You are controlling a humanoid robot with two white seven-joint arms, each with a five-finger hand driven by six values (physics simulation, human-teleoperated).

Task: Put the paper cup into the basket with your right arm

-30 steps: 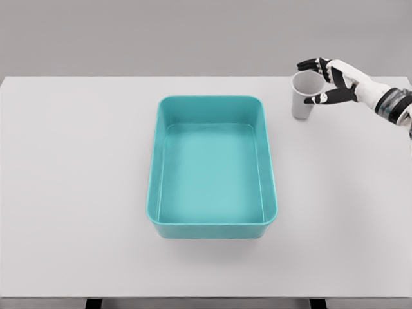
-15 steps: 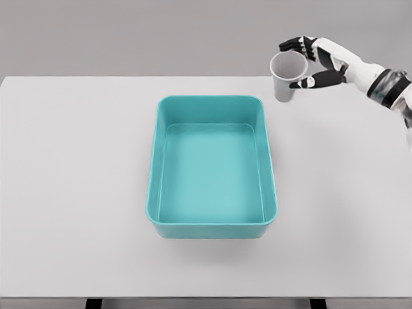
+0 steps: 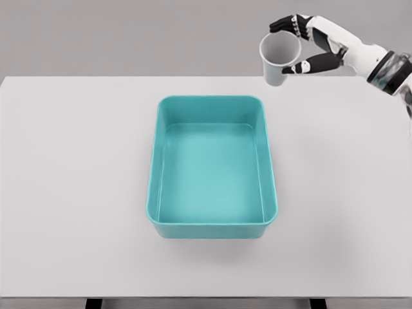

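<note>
Head view: my right hand [image 3: 308, 44] pinches the cup [image 3: 277, 58] by its side, dark fingers over the far rim, thumb on the near wall. Cup is up off the table [image 3: 71, 167], roughly upright, mouth tipped a bit toward camera. Basket [image 3: 212, 166] lies down-left of the cup, long axis running away from me. Left arm not visible.

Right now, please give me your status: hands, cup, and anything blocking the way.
Right hand shut on cup, held above table. Left arm out of view. Basket empty, path clear.
</note>
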